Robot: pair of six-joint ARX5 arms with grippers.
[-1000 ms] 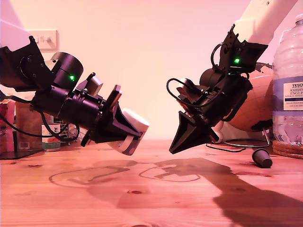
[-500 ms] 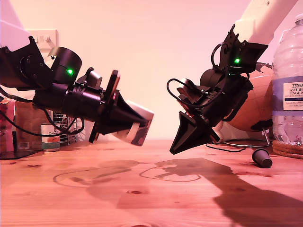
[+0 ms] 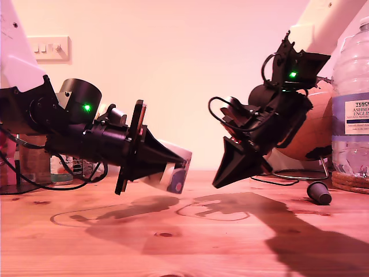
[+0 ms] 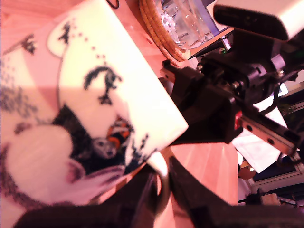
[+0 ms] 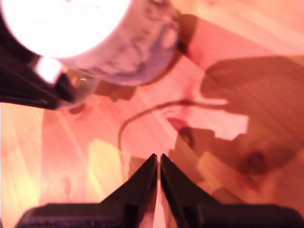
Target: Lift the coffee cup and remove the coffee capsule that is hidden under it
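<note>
My first gripper (image 3: 167,164) is holding the coffee cup (image 3: 173,169) tipped on its side above the bench (image 3: 173,242), jaws clamped on the cup's handle, at the centre-left of the exterior view. My second gripper (image 3: 228,173) is hanging near the middle of that view with its jaws pressed together on nothing. The coffee capsule (image 3: 319,193) is sitting on the bench at the exterior view's right, beside a water bottle (image 3: 350,109).

my first gripper (image 3: 173,167) lower and flatter, coffee cup (image 3: 176,173) tipped sideways near the table (image 3: 184,242)
</note>
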